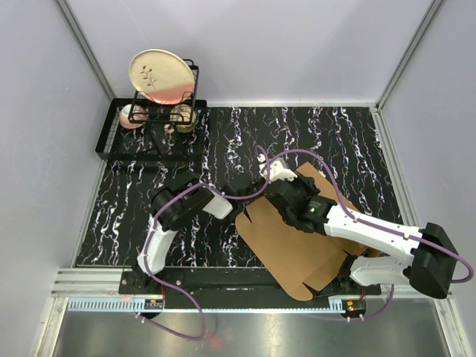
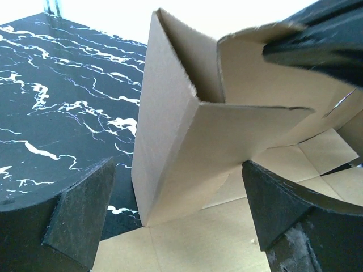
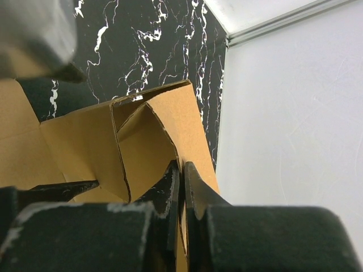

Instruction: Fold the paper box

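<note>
Here, left end effector (image 2: 178, 214) spread wide, right end effector (image 3: 181, 184) seemingly pinching paper box (image 1: 288, 249) wall

You could read no words, numbers, labels or signs; the paper box (image 1: 286, 242) showed only plain brown card.

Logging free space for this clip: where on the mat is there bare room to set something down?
Bare mat between the rack and the right wall, beyond the box; also left of the left arm, below the rack. Crowded at centre, around the box.
</note>
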`<state>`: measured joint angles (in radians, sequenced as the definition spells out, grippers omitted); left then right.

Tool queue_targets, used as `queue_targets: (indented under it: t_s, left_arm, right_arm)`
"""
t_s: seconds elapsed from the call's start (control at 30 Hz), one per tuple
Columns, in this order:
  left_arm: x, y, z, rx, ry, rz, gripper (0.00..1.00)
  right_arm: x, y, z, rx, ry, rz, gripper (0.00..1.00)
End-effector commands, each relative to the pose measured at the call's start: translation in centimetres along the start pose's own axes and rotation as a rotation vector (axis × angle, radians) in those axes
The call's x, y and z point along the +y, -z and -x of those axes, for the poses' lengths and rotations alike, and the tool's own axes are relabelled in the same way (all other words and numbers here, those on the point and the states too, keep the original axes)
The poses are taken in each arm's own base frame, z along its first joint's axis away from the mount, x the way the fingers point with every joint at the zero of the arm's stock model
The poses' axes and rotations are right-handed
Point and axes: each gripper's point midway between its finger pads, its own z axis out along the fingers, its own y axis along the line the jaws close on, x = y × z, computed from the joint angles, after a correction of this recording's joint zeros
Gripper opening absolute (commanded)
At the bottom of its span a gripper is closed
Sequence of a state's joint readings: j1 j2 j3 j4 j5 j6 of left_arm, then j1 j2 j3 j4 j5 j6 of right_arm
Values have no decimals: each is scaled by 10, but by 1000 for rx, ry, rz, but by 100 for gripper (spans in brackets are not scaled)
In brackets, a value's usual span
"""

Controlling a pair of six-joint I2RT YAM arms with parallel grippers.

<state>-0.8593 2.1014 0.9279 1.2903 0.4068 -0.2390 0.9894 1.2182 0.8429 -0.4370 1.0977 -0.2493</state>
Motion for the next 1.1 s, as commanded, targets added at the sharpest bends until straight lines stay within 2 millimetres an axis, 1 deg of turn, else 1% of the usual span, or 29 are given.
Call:
queue_targets:
  t_s: [0.0, 0.1, 0.17, 0.23, 0.33, 0.47, 0.5, 0.6, 0.63, 0.67, 0.7, 0.73, 0.83, 0.9, 0.93, 0.97, 1.0, 1.07]
  left_arm:
    - [-13, -16, 76, -349, -174, -64, 97]
    - [-5, -31, 72, -370, -157, -44, 95]
    - [-2, -39, 71, -384, -136, -50, 90]
    - [-1, -44, 73, -396, -136, -54, 88]
    - [0, -51, 75, -410, -133, -63, 80]
    - [-3, -57, 77, -421, -126, -97, 63]
    - [-3, -57, 76, -417, -126, -99, 54]
    - [0, -57, 77, -422, -126, -85, 39]
    - [1, -56, 76, -421, -124, -80, 29]
    - [3, -56, 77, -425, -120, -72, 25]
    - [3, -56, 77, -424, -118, -72, 22]
    - [3, -56, 77, -424, -120, -72, 17]
    - [3, -55, 78, -424, -112, -63, 7]
    - [4, -53, 79, -425, -110, -54, 6]
    - [4, -53, 81, -427, -114, -50, 6]
    - [4, -52, 80, -426, -118, -49, 4]
    - [4, -52, 81, -427, -120, -47, 4]
    - [5, -50, 81, -425, -122, -34, 0]
  right_arm:
    - [39, 2, 3, -18, -112, 157, 0]
    - [42, 1, 2, -14, -109, 167, 0]
    - [44, 1, 2, -9, -108, 175, 0]
    - [46, 1, 1, -6, -117, 182, 0]
    - [50, 2, 2, -7, -125, 198, 0]
    - [51, 2, 1, -5, -124, 202, 0]
    - [50, 2, 1, -5, -126, 202, 0]
    - [49, 3, 2, -9, -126, 203, 0]
    - [49, 3, 2, -9, -126, 201, 0]
    - [49, 3, 2, -8, -124, 201, 0]
    - [49, 3, 3, -11, -129, 206, 0]
    - [49, 3, 3, -7, -125, 203, 0]
    - [46, 4, 5, -4, -129, 199, 0]
    - [44, 4, 7, -4, -136, 191, 4]
    - [42, 4, 8, -5, -140, 186, 9]
    - [40, 5, 9, -7, -147, 183, 21]
    - [39, 5, 9, -6, -147, 178, 27]
    - [34, 6, 14, -13, -162, 168, 35]
